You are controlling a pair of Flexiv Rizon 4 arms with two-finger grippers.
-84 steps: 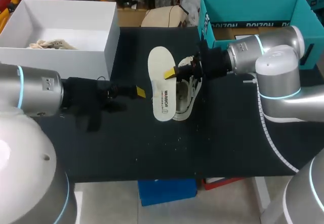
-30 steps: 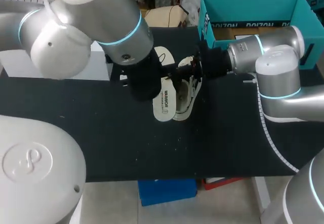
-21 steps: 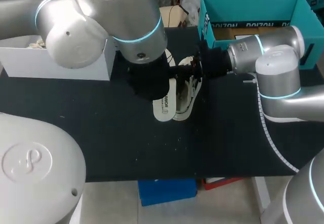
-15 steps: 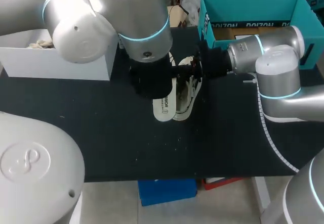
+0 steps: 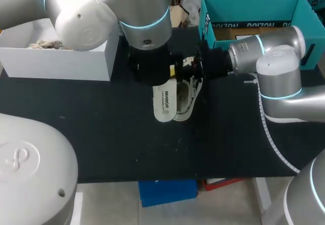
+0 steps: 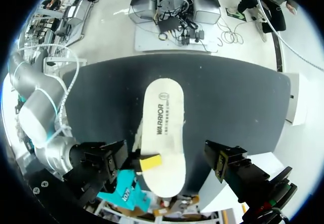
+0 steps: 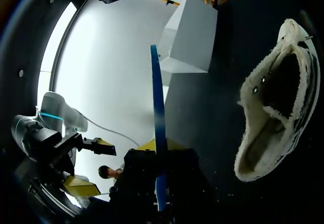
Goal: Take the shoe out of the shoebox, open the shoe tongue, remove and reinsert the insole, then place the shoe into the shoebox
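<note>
The white insole (image 5: 164, 103) is held in the air beside the white shoe (image 5: 188, 99) at the table's middle. My right gripper (image 5: 174, 71) is shut on the insole's edge. In the right wrist view the insole (image 7: 158, 107) runs edge-on out of that gripper (image 7: 158, 145), with the shoe (image 7: 273, 113) lying open beside it. My left arm (image 5: 132, 11) hangs over the insole's far half. In the left wrist view my left gripper (image 6: 164, 161) stands wide open above the insole (image 6: 162, 128), touching nothing. The white shoebox (image 5: 56, 57) sits at the far left.
A teal box (image 5: 254, 9) stands at the back right behind my right arm. The shoebox holds the other shoe. Bare black table (image 5: 152, 149) stretches in front of the shoe toward the near edge.
My left arm has swung in from the left and shifted right and farther back, now covering the insole's far half. The right arm, insole and shoe have stayed put.
</note>
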